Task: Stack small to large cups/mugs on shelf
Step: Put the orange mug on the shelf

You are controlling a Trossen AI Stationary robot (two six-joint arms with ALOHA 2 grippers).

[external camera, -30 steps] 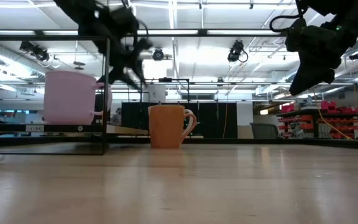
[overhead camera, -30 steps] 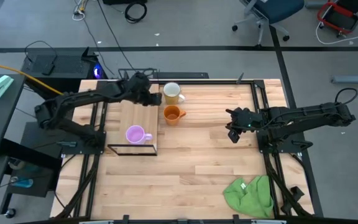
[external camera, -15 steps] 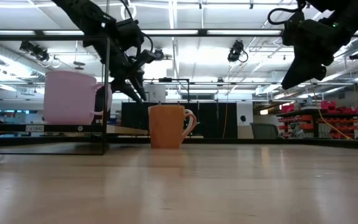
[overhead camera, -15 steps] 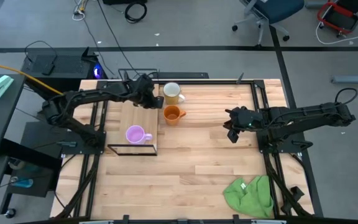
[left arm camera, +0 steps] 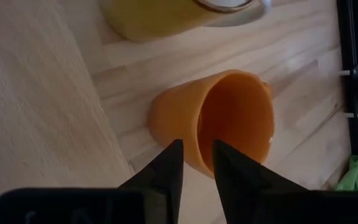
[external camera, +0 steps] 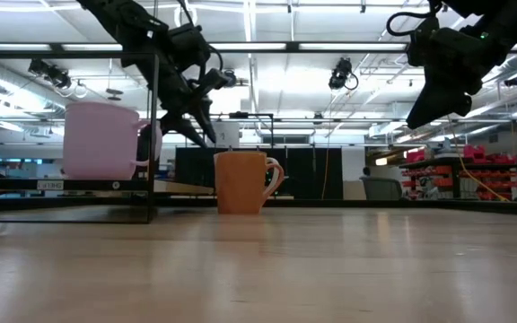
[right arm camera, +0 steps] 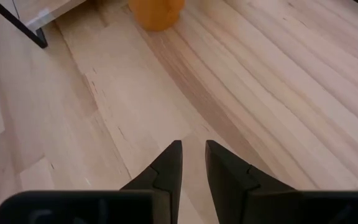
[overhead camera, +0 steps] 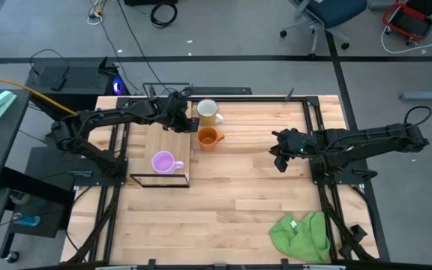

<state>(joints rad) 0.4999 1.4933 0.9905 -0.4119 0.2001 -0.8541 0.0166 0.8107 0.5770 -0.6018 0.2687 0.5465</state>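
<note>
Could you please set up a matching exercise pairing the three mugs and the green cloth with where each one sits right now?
Things:
1. purple mug
2. orange mug
3. cream mug
4. green cloth

Places:
A. table's near right corner
B. on the shelf
C. on the table, far edge, beside the shelf
D. on the table, just right of the shelf, under the left hand

Pairs: 1-B, 2-D, 3-C, 4-A

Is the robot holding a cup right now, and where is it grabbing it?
No, nothing is held. The left gripper hovers open above the orange mug, not touching it. The right gripper hangs empty over bare table.
</note>
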